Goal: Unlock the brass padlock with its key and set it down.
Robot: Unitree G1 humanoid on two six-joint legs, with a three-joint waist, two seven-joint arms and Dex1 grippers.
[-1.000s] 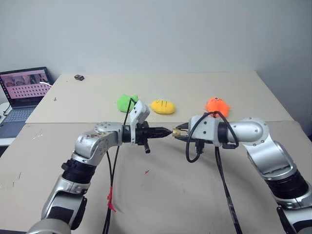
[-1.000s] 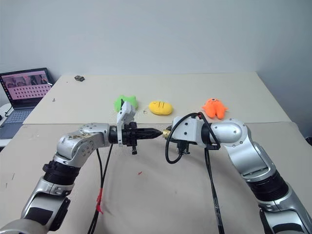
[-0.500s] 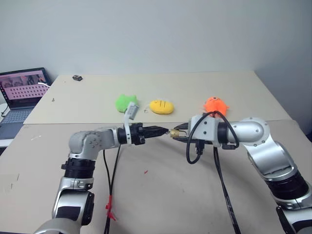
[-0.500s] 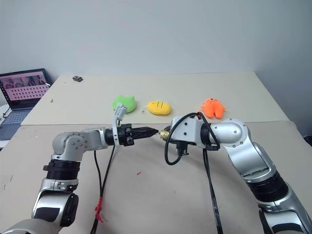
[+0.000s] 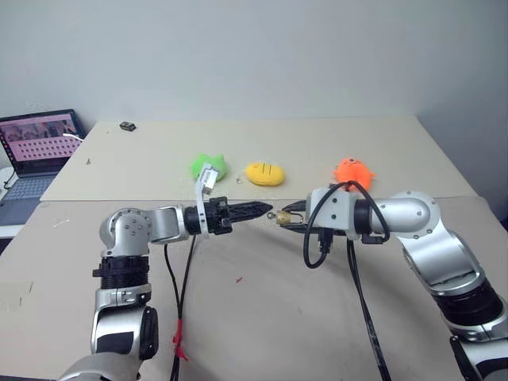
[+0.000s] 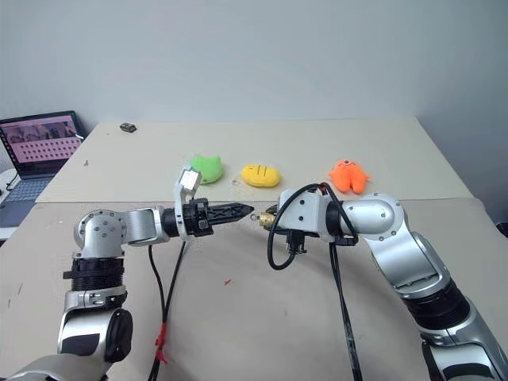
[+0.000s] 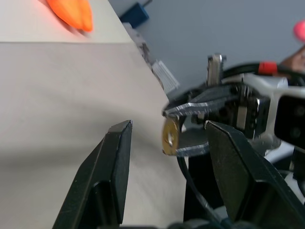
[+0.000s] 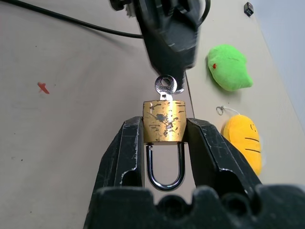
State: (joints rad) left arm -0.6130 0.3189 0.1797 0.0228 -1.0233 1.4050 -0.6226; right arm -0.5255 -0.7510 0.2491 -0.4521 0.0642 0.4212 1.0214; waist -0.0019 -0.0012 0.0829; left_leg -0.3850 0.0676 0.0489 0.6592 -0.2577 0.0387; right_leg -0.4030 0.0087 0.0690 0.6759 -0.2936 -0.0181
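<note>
- While the padlock [image 8: 164, 121] is sitting clamped between the right gripper [image 8: 164, 143]'s two fingers, the key [image 8: 165, 87] is standing in its keyhole, head sticking out past the fingertips.
- Shackle [image 8: 165, 168] is lying back between the right fingers, toward the palm; both legs appear to be entering the body, so I am judging it as not yet sprung, though I cannot tell for sure.
- Progress, as a judgement: key insertion is done; whether the key is turned cannot be read from the head alone. Opening the shackle and setting the lock down on the table [image 5: 262, 317] are both left to do.
- Right jaws: standing partly closed, pressing the brass body on its two narrow sides, holding it clear of the table.
- Left gripper [image 7: 167, 138]: jaws are standing open, with a clear gap between the two fingers [image 7: 114, 162].
- Left wrist view is showing the padlock's edge and the right fingertips framed in that gap, out beyond the left tips; neither left finger is touching the lock there.
- Right wrist view is showing the left gripper's dark tip just beyond the key head; contact cannot be told, but the left jaws are not holding the key.
- Next move, as I am reading it: closing the left jaws on the key head again for more turn, keeping the right grip steady so the small lock is not twisting out.
</note>
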